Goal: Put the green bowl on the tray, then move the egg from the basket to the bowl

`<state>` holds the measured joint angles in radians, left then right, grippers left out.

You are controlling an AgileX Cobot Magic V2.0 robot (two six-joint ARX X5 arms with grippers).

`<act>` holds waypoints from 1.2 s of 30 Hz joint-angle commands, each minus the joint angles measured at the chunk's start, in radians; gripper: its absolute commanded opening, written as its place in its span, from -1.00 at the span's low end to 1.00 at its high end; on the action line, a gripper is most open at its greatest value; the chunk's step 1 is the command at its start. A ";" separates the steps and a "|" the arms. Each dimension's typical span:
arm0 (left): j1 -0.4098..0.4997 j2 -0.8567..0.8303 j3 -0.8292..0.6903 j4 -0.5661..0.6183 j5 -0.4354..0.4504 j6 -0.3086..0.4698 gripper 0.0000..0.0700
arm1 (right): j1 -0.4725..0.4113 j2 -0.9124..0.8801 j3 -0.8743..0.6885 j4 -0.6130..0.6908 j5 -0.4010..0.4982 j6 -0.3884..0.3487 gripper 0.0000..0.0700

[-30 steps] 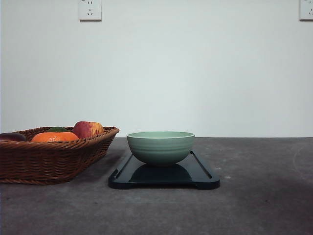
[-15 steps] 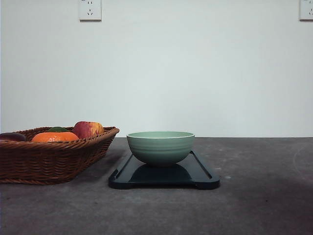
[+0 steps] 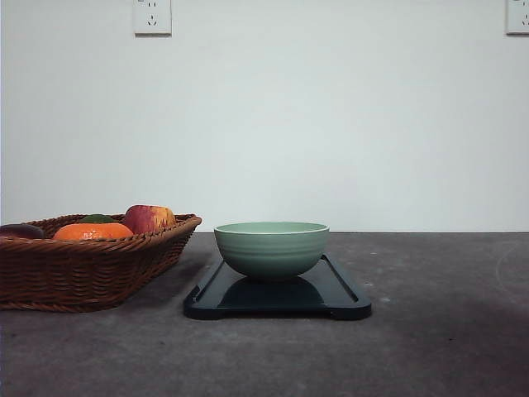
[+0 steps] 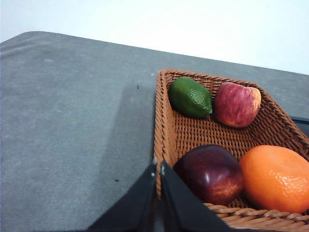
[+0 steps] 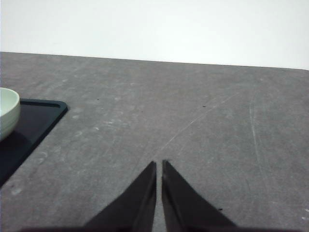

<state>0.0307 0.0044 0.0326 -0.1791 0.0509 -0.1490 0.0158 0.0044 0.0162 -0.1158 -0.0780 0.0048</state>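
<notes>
The green bowl [image 3: 271, 248] stands upright on the dark tray [image 3: 339, 302] at the table's middle. To its left is the wicker basket [image 3: 83, 273]. In the left wrist view a dark reddish-brown rounded egg [image 4: 210, 171] lies in the basket [image 4: 161, 121] beside an orange fruit. Its top just peeks over the rim at the far left of the front view [image 3: 21, 231]. My left gripper [image 4: 158, 166] is shut, empty, with its tips at the basket's near rim, close to the egg. My right gripper [image 5: 159, 164] is shut over bare table, with the bowl [image 5: 7, 113] and tray [image 5: 34, 121] off to its side.
The basket also holds a red-yellow apple [image 4: 236, 103], an orange fruit [image 4: 275, 176] and a green lime-like fruit [image 4: 189, 96]. Grey table [image 3: 446, 314] stretches right of the tray. A white wall with sockets [image 3: 152, 16] stands behind.
</notes>
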 commanded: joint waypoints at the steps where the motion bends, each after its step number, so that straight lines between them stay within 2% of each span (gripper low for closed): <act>1: 0.003 0.000 -0.019 -0.007 -0.001 0.006 -1.00 | 0.000 -0.001 -0.004 0.011 0.001 0.011 -0.97; 36: 0.003 0.000 -0.019 -0.008 -0.001 0.005 -1.00 | 0.000 -0.001 -0.004 0.011 0.001 0.011 -0.97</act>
<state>0.0307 0.0044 0.0326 -0.1791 0.0509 -0.1490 0.0158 0.0044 0.0162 -0.1158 -0.0780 0.0048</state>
